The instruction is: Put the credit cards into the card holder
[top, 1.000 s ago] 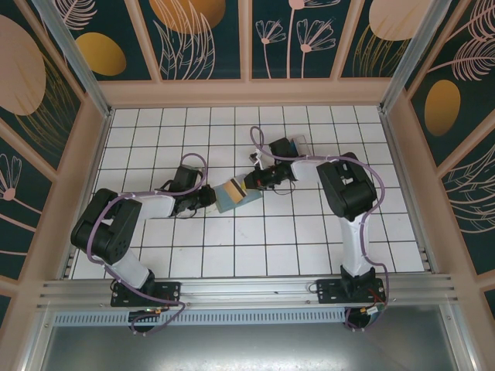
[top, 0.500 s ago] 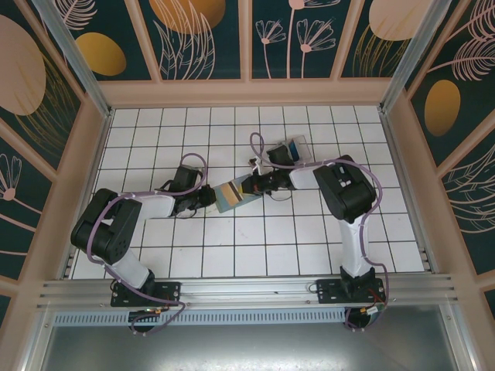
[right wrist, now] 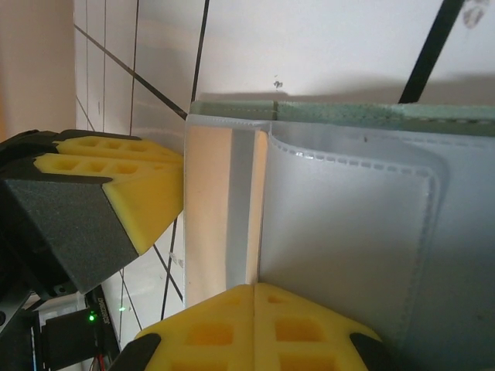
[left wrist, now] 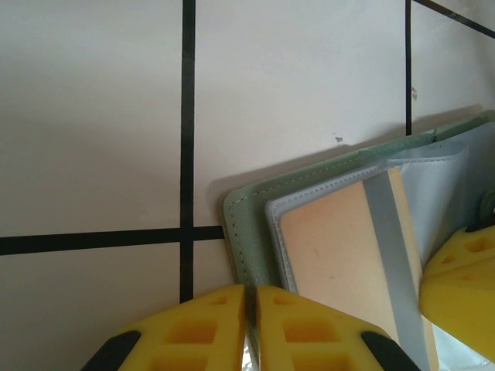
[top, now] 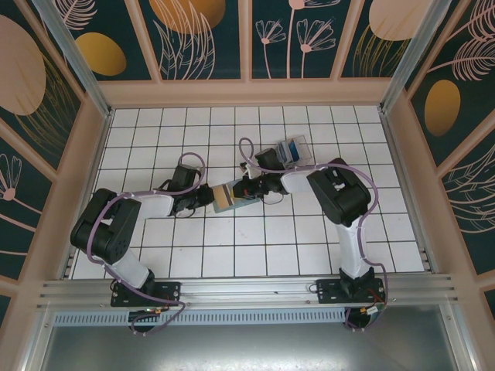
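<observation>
Claws shut on card holder (left wrist: 241, 232) and peach card (right wrist: 220, 209)
Nipping the holder's green edge is the left claw (left wrist: 249, 309); facing it, the right claw (right wrist: 254, 309) grips the card, partly inside the pocket; spare cards (top: 298, 147) lie behind it.

The card holder (top: 227, 198) lies open on the white-tiled table, about mid-depth and a little left of centre. Its outside is sage green with a stitched border (left wrist: 246, 232). The inside is pale bluish-grey, with stitched pockets (right wrist: 348, 232). My left tool (left wrist: 249, 309) is clamped on its green edge.

A peach card (left wrist: 336, 255) with a grey stripe along its length lies flat against the pale lining, one long edge tucked under a pocket's lip. The end nearest my right tool (right wrist: 254, 297) is pinched there. How deep it sits, I cannot tell.

The other cards (top: 294, 148), blue and grey, lie in a small bunch farther back and to the right, apart from the holder.
</observation>
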Action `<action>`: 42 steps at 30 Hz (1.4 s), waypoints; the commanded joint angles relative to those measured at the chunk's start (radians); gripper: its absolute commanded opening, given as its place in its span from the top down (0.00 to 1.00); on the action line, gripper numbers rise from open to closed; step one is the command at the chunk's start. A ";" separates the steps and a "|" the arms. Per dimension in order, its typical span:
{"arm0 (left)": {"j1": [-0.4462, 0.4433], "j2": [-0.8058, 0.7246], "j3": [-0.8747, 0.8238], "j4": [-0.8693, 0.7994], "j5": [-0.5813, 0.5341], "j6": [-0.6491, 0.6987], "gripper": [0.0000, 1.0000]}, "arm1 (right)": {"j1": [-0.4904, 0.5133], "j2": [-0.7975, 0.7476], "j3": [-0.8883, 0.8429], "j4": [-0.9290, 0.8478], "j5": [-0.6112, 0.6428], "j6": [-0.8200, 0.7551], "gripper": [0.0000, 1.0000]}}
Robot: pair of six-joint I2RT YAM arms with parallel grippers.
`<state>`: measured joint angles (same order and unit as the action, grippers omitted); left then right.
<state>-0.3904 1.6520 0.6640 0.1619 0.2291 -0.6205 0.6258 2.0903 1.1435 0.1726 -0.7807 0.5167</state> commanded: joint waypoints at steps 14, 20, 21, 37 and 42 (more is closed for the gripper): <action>0.018 -0.051 -0.059 -0.015 -0.068 -0.001 0.82 | 0.092 -0.113 0.000 -0.067 0.066 0.025 0.85; 0.028 -0.122 -0.071 -0.034 -0.090 0.001 0.81 | 0.092 -0.222 -0.003 -0.178 0.175 -0.053 0.73; 0.028 -0.140 -0.077 -0.032 -0.096 -0.001 0.81 | 0.092 -0.243 -0.015 -0.181 0.188 -0.056 0.71; 0.028 -0.197 -0.067 -0.093 -0.105 0.047 0.78 | 0.098 -0.352 -0.254 -0.063 0.313 0.180 0.51; 0.028 -0.190 -0.069 -0.081 -0.093 0.043 0.77 | 0.110 -0.319 -0.260 -0.036 0.297 0.204 0.53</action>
<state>-0.3664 1.4574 0.5945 0.0925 0.1371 -0.5957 0.7212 1.7466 0.8886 0.0761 -0.4744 0.6827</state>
